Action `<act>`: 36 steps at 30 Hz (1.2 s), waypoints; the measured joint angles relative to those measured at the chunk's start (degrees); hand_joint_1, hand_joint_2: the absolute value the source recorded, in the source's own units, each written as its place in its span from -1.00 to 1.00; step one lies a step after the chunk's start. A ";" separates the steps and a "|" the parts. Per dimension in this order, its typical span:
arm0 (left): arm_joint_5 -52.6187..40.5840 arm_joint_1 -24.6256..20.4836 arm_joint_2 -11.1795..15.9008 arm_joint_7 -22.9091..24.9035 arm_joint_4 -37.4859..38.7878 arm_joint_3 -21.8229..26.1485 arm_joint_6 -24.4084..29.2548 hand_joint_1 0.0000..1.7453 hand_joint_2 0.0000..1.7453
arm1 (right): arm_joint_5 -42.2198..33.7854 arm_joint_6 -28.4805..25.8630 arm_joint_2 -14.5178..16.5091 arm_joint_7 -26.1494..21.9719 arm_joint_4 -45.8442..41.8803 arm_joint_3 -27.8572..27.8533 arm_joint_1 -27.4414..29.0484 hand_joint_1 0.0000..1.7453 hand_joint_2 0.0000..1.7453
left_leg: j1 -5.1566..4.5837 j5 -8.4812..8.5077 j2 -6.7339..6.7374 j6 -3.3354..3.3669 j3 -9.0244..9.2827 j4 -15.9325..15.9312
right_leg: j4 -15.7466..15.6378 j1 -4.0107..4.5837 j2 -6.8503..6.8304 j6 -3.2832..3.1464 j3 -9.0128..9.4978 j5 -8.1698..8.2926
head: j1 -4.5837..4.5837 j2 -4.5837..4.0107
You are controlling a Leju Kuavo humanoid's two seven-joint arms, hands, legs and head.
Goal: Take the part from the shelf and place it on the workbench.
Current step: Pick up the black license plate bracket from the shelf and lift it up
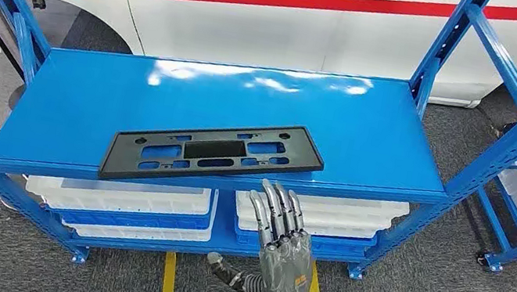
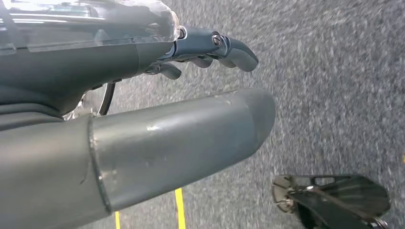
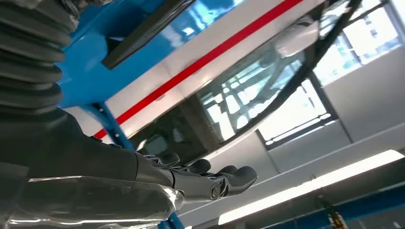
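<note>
So far nothing is lifted: the black part (image 1: 213, 152) lies flat on the blue shelf (image 1: 370, 125), its front edge overhanging the lip, and the workbench step remains. Raised with fingers apart, the right hand (image 1: 280, 233) holds nothing, just below the part at about five o'clock. Hanging over the floor, the left hand (image 2: 143, 133) is empty too.

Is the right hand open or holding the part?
Open: right hand has its fingers spread below the shelf edge, apart from the black part.
</note>
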 joint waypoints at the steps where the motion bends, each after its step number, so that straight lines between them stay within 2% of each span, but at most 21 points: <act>1: -0.08 -0.03 0.04 -0.01 0.01 0.00 -0.01 -1.00 -1.00 | 0.50 0.00 0.04 0.95 0.23 -0.11 -0.05 -1.00 1.00 | 0.07 0.52 0.04 -0.12 1.09 -2.32 | 0.18 -0.08 0.00 0.22 0.02 -0.16 | 0.00 0.00; 4: -0.43 -0.31 0.12 0.12 0.05 -0.01 -0.31 -1.00 -1.00 | 1.89 -0.03 0.06 4.68 1.28 -0.38 -0.33 -1.00 1.00 | -0.23 1.30 -0.14 0.62 3.34 -7.25 | 0.67 0.12 0.09 1.22 -0.12 -0.54 | 0.02 0.00; 8: -0.69 -0.48 0.18 0.72 0.07 -0.01 -0.57 -1.00 -1.00 | 2.06 -0.07 -0.60 11.80 3.84 0.44 -1.37 -1.00 1.00 | -0.34 1.61 -0.20 2.65 3.28 -7.64 | 1.44 0.04 0.20 2.30 -0.46 -1.24 | 0.01 0.00; 9: -0.75 -0.54 0.20 0.93 0.07 -0.01 -0.62 -1.00 -1.00 | 2.06 -0.07 -0.95 13.61 4.57 1.01 -1.77 -1.00 1.00 | -0.28 1.75 -0.17 3.09 3.24 -7.78 | 3.49 0.02 0.25 2.41 -1.38 -2.57 | 0.02 0.00; 11: -0.92 -0.71 0.25 1.41 0.07 0.01 -1.00 -1.00 -1.00 | 2.06 -0.07 -1.83 17.27 6.19 2.59 -2.66 -1.00 1.00 | -0.41 1.85 -0.14 3.62 3.03 -7.82 | 10.44 0.10 0.35 2.46 -4.69 -6.24 | 0.03 0.00; 13: -1.02 -0.86 0.32 1.91 0.09 0.11 -1.85 -1.00 -1.00 | 1.88 -0.07 -3.01 21.82 8.38 4.81 -4.05 -1.00 1.00 | -0.70 1.87 -0.15 3.79 2.93 -7.81 | 15.89 0.18 0.42 2.36 -7.44 -7.82 | 0.02 0.00; 14: -1.04 -0.91 0.37 2.15 0.11 0.21 -2.37 -1.00 -1.00 | 1.80 -0.07 -3.66 23.90 9.67 6.21 -4.85 -1.00 1.00 | -0.86 1.87 -0.15 3.81 2.96 -7.80 | 15.76 0.22 0.43 2.17 -7.45 -6.98 | 0.02 0.00; 15: -1.09 -0.96 0.41 2.34 0.13 0.31 -2.88 -1.00 -1.00 | 1.81 -0.07 -4.25 25.67 10.82 7.53 -5.60 -1.00 1.00 | -1.00 1.87 -0.19 3.82 3.04 -7.80 | 13.53 0.33 0.44 1.85 -6.43 -5.25 | 0.02 0.00; 16: -1.20 -1.01 0.44 2.45 0.15 0.38 -3.39 -1.00 -1.00 | 1.86 -0.07 -4.76 27.10 11.81 8.73 -6.20 -1.00 1.00 | -1.13 1.86 -0.24 3.82 3.14 -7.80 | 9.82 0.48 0.48 1.40 -4.65 -3.13 | 0.02 0.00; 18: -1.77 -1.11 0.45 2.53 0.15 0.54 -4.33 -1.00 -1.00 | 1.82 -0.07 -5.38 28.31 13.86 10.26 -7.04 -1.00 1.00 | -1.38 1.83 -0.34 3.63 3.18 -7.75 | 3.03 0.95 0.54 0.58 -1.52 -0.62 | 0.01 0.00; 20: -2.29 -1.19 0.50 2.52 0.16 0.91 -4.87 -1.00 -1.00 | 1.52 -0.07 -5.54 27.54 15.96 10.61 -7.38 -1.00 1.00 | -1.38 1.88 -0.37 3.12 3.06 -7.77 | 0.75 1.33 0.60 0.31 -0.72 -0.39 | 0.00 0.00; 23: -2.36 -1.33 0.70 3.01 0.16 1.51 -5.50 -1.00 -1.00 | 0.90 -0.10 -5.28 24.19 17.71 10.09 -7.38 -1.00 1.00 | -1.25 1.36 -0.29 2.10 2.85 -7.25 | -0.09 1.01 0.59 -0.27 -0.51 0.13 | 0.00 0.00; 25: -2.29 -1.42 0.85 3.38 0.17 1.75 -6.03 -1.00 -1.00 | 0.20 -0.11 -4.78 20.62 18.27 9.45 -7.41 -1.00 1.00 | -1.08 -1.21 -0.18 1.56 0.92 -3.00 | -0.60 0.72 0.43 -0.75 -0.21 0.35 | -0.01 0.00; 27: -2.28 -1.45 0.88 3.66 0.17 1.96 -6.32 -1.00 -1.00 | -0.58 -0.11 -4.13 16.82 18.62 8.48 -7.40 -1.00 1.00 | -0.92 -4.35 -0.15 1.10 -2.66 4.32 | -0.59 0.77 0.31 -0.97 -0.15 0.24 | -0.01 0.00; 28: -2.31 -1.43 0.91 3.79 0.17 2.09 -6.38 -1.00 -1.00 | -0.88 -0.11 -3.77 15.29 18.75 7.93 -7.38 -1.00 1.00 | -0.86 -4.96 -0.14 0.92 -4.08 7.01 | -0.53 0.79 0.28 -0.99 -0.10 0.16 | -0.01 0.00; 29: -2.34 -1.39 0.94 3.90 0.17 2.26 -6.43 -1.00 -1.00 | -1.08 -0.11 -3.43 14.18 18.86 7.38 -7.37 -1.00 1.00 | -0.82 -4.41 -0.14 0.81 -4.57 7.67 | -0.46 0.78 0.28 -0.98 0.00 0.01 | -0.01 0.00; 30: -2.38 -1.37 0.98 3.96 0.17 2.44 -6.46 -1.00 -1.00 | -1.20 -0.11 -3.12 13.45 18.94 6.88 -7.36 -1.00 1.00 | -0.79 -2.84 -0.12 0.80 -3.91 6.03 | -0.37 0.76 0.31 -0.90 0.18 -0.19 | -0.01 0.00; 32: -2.39 -1.39 1.10 4.00 0.17 2.71 -6.50 -1.00 -1.00 | -1.40 -0.11 -2.54 12.33 18.99 5.95 -7.35 -1.00 1.00 | -0.80 0.94 -0.03 1.06 -0.27 -1.52 | -0.19 0.77 0.34 -0.55 0.72 -0.75 | -0.01 0.00; 33: -2.40 -1.45 1.16 4.03 0.17 2.78 -6.52 -1.00 -1.00 | -1.58 -0.11 -2.25 11.54 18.99 5.49 -7.35 -1.00 1.00 | -0.91 1.90 0.00 1.36 1.45 -4.88 | -0.11 0.84 0.35 -0.26 0.92 -1.06 | 0.00 0.00; 34: -2.40 -1.52 1.19 4.06 0.17 2.82 -6.53 -1.00 -1.00 | -1.85 -0.11 -1.93 10.48 18.98 4.99 -7.36 -1.00 1.00 | -1.05 2.14 0.02 1.68 2.52 -6.96 | -0.13 0.93 0.34 0.05 1.08 -1.29 | 0.01 0.00; 36: -2.44 -1.59 1.22 4.19 0.17 2.91 -6.55 -1.00 -1.00 | -2.33 -0.12 -1.32 7.96 18.96 3.91 -7.34 -1.00 1.00 | -1.22 1.69 -0.04 2.48 2.93 -8.04 | 0.09 1.07 0.36 0.79 1.35 -1.19 | 0.02 0.00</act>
